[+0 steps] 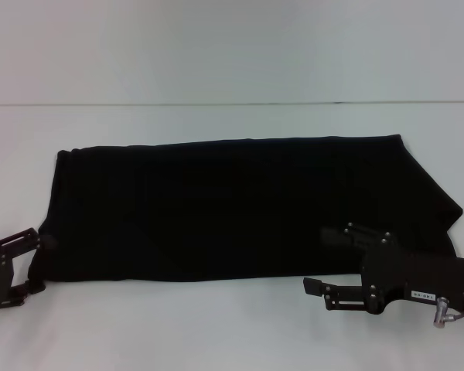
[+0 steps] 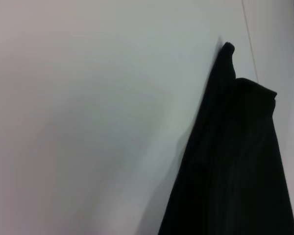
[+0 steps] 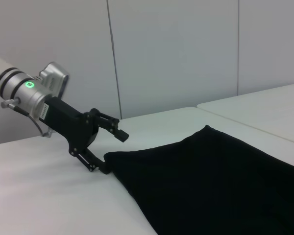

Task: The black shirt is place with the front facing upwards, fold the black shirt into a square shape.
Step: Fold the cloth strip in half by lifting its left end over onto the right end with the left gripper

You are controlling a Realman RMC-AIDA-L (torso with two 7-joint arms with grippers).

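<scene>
1. Shirt (image 1: pixel 240 205) lies flat on the white tabletop (image 1: pixel 216 325), folded into a long wide band, plain black side up; no print or label shows.
2. Shirt's far edge runs nearly straight. Its right end tapers to a slanted point, its left end is squarer.
3. Left pincer (image 1: pixel 23 267) sits at the shirt's near-left corner, low on the tabletop, touching the cloth edge.
4. In the right wrist view the left pincer (image 3: pixel 110 152) shows from farther off: one finger (image 3: pixel 118 133) sticks out above the cloth, the other goes down to the shirt (image 3: pixel 215 186) corner. Fingers are spread apart. Cloth is not pinched.
5. Right pincer (image 1: pixel 317 287) sits at the shirt's near edge, toward its right end, body partly over the cloth.
6. Right pincer points left along the shirt's near edge. One finger hovers just off the cloth above bare tabletop, an upper arm of it overlaps the shirt. It is fully open and holds no cloth.
7. Left wrist view: shirt (image 2: pixel 235 166) end seen close up, with a small raised fold peak at its corner, and bare tabletop (image 2: pixel 88 122) beside it. No fingers show here.
8. Tabletop seam line runs behind the shirt, well apart from its far edge.
</scene>
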